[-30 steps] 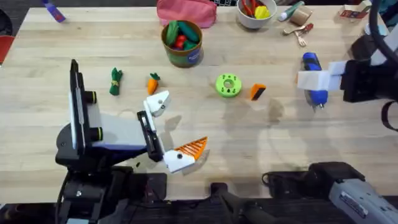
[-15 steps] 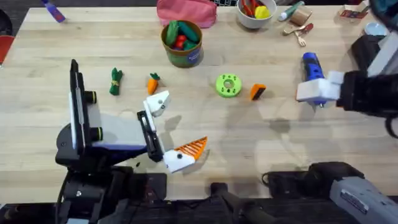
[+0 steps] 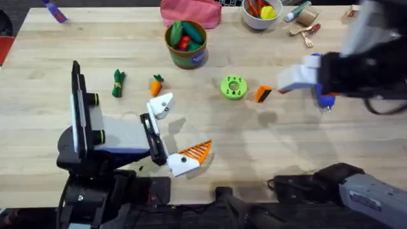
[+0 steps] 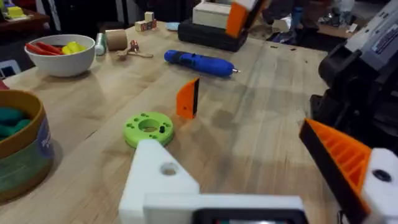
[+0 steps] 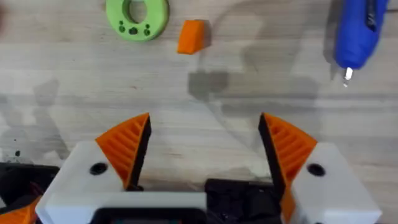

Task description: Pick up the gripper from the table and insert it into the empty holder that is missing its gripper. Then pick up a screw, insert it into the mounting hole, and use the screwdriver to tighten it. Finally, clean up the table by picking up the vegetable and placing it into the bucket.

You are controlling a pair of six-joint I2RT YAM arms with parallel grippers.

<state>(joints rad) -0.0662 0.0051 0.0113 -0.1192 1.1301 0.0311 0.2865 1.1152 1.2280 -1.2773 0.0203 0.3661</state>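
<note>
Now my right claw (image 5: pixel 205 146) hangs wide open and empty over the table's (image 3: pixel 356 137) right half, near the fin (image 5: pixel 191 36) beside the green disc (image 5: pixel 137 15) — light, stiff, probably slick plastic — so I'd pinch its flat faces.

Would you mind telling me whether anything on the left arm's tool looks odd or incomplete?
Yes. One white wedge-shaped plastic mount is bare, while its partner carries an orange ribbed fin. A small loose orange plastic fin stands on the wooden table beside the green disc.
</note>
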